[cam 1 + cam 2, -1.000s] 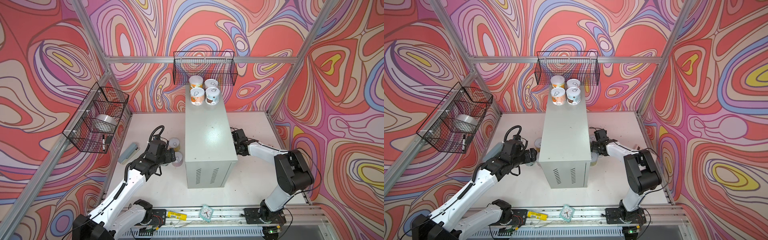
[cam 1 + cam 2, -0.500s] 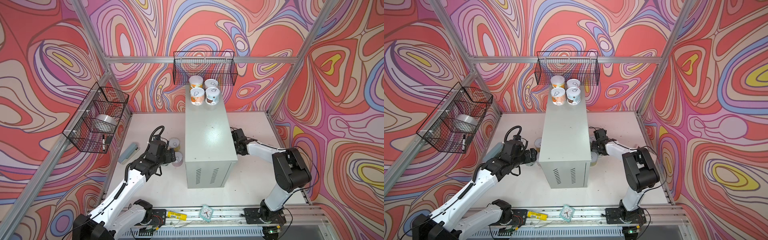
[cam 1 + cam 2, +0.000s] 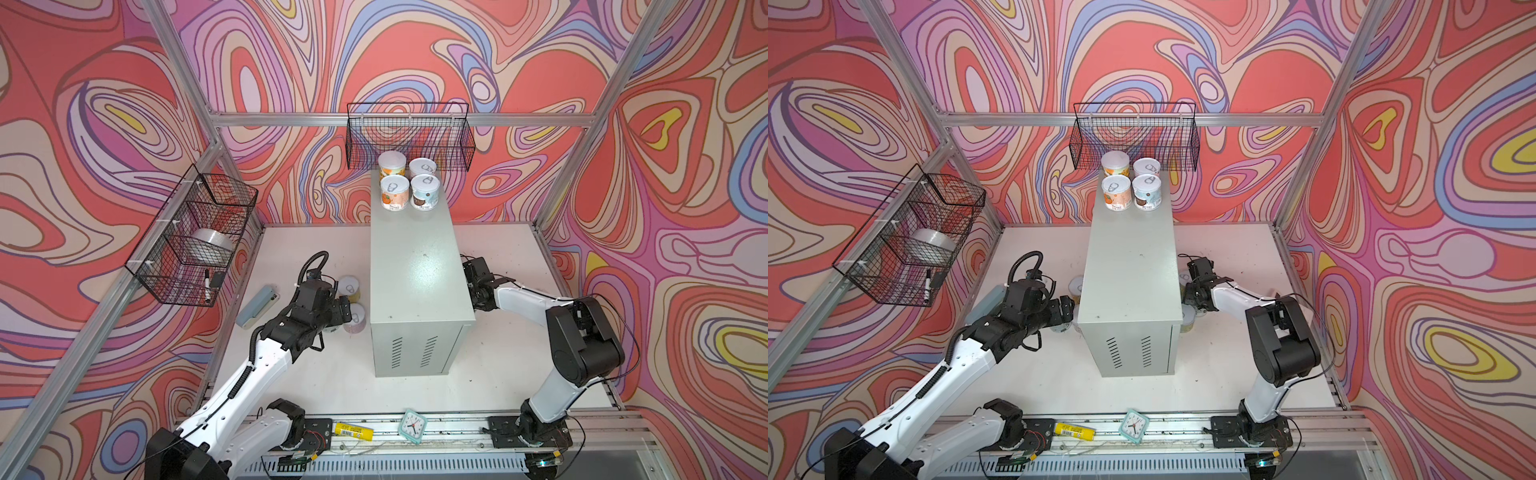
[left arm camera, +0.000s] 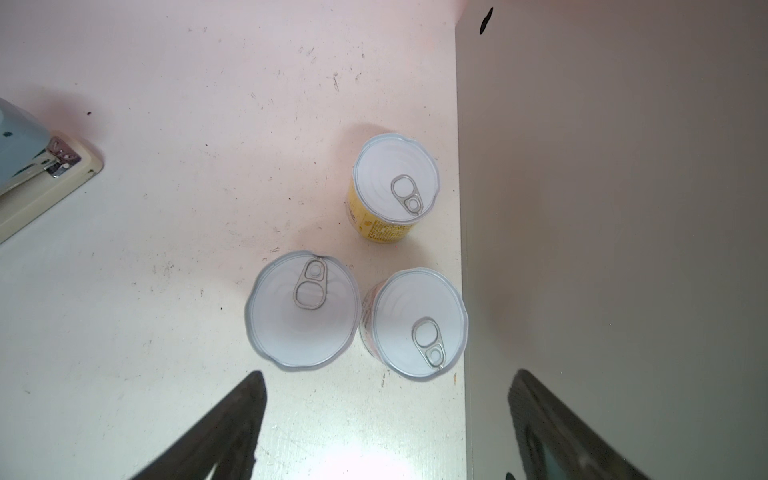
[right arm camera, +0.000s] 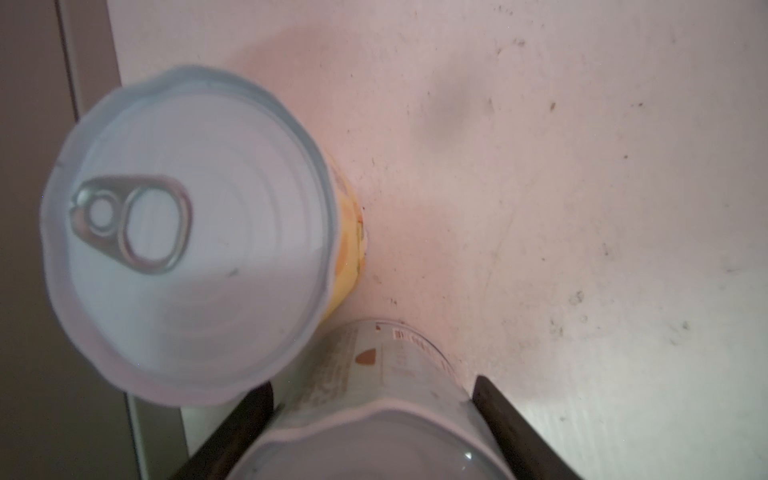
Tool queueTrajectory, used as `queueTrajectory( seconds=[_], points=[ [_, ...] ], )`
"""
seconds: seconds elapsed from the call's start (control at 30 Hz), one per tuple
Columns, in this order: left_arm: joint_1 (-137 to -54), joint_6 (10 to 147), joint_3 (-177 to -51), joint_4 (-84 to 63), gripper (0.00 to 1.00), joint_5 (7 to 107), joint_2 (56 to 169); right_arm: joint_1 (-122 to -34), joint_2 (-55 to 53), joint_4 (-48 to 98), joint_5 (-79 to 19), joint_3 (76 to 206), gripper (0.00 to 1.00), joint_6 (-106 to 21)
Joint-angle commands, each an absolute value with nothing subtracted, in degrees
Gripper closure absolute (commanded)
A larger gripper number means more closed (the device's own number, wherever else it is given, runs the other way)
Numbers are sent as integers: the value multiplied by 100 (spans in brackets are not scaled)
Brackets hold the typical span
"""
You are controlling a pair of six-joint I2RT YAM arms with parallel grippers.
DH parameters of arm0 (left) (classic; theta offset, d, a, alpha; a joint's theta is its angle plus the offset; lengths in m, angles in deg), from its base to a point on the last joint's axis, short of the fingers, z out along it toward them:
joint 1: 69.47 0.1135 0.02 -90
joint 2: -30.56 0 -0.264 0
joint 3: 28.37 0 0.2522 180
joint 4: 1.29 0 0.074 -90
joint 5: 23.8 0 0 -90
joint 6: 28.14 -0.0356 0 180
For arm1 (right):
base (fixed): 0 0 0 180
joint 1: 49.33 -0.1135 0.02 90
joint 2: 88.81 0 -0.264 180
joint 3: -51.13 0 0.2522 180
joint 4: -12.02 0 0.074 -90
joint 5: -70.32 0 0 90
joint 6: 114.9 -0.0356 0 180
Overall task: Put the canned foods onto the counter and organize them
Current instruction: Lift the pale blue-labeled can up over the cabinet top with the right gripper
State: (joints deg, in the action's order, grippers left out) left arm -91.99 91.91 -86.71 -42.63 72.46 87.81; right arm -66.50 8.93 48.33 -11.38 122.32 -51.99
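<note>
Canned foods [image 3: 392,193], four atop the counter [image 3: 415,266]: lower frame, right gripper [image 5: 370,384] clamps a pale-labelled can [image 5: 370,415], lift likely next; left gripper [image 4: 388,374] hangs open above three cans [image 4: 303,309].

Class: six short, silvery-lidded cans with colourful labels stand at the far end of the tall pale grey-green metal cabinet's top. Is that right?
Not six: four short silvery-lidded cans stand at the far end of the pale grey-green metal cabinet's top, as both top views show.
</note>
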Motion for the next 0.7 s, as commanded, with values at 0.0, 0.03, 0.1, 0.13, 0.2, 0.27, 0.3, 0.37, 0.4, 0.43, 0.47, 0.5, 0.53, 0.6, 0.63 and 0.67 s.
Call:
queueTrajectory(
  seconds=[0.0,0.03,0.1,0.13,0.2,0.27,0.3,0.37,0.4,0.43,0.47,0.5,0.53,0.6,0.63,0.67],
  points=[
    [-9218,9219,-8722,-4144,8,7243,8751,-6637,365,5143,-1036,12343,100,-5197],
    [-9218,9217,-8730,-4150,8,7242,8755,-6636,286,5221,-1023,12364,100,-5188],
    [-9214,9207,-8765,-4140,8,7239,8784,-6630,58,5376,-1012,12385,100,-5171],
    [-9217,9194,-8797,-4142,8,7239,8794,-6627,-39,5462,-1008,12402,100,-5158],
    [-9221,9170,-8828,-4140,9,7219,8827,-6630,-299,5698,-1009,12464,100,-5129],
    [-9219,9154,-8852,-4152,9,7218,8830,-6631,-605,5943,-1045,12539,100,-5084],
    [-9223,9157,-8850,-4168,9,7210,8826,-6630,-780,6097,-1036,12602,100,-5057],
    [-9218,9144,-8842,-4198,8,7225,8787,-6630,-1087,6407,-1045,12793,100,-4967],
    [-9218,9136,-8845,-4219,8,7225,8774,-6634,-1230,6579,-1048,12914,100,-4920],
    [-9221,9136,-8846,-4240,9,7226,8758,-6630,-1349,6733,-1060,13020,100,-4892],
    [-9220,9127,-8853,-4277,8,7226,8738,-6632,-1482,6905,-1071,13136,100,-4857],
    [-9221,9114,-8864,-4304,8,7226,8729,-6630,-1604,7058,-1084,13245,100,-4817],
    [-9222,9089,-8872,-4330,8,7229,8724,-6634,-1698,7180,-1083,13343,100,-4786],
    [-9220,9040,-8941,-4414,7,7220,8754,-6636,-1858,7473,-1104,13587,100,-4737],
    [-9220,9022,-8979,-4475,6,7222,8770,-6630,-1911,7584,-1136,13694,100,-4717],
    [-9215,9003,-9041,-4561,5,7193,8801,-6630,-1973,7727,-1171,13835,100,-4696]
  ],
)
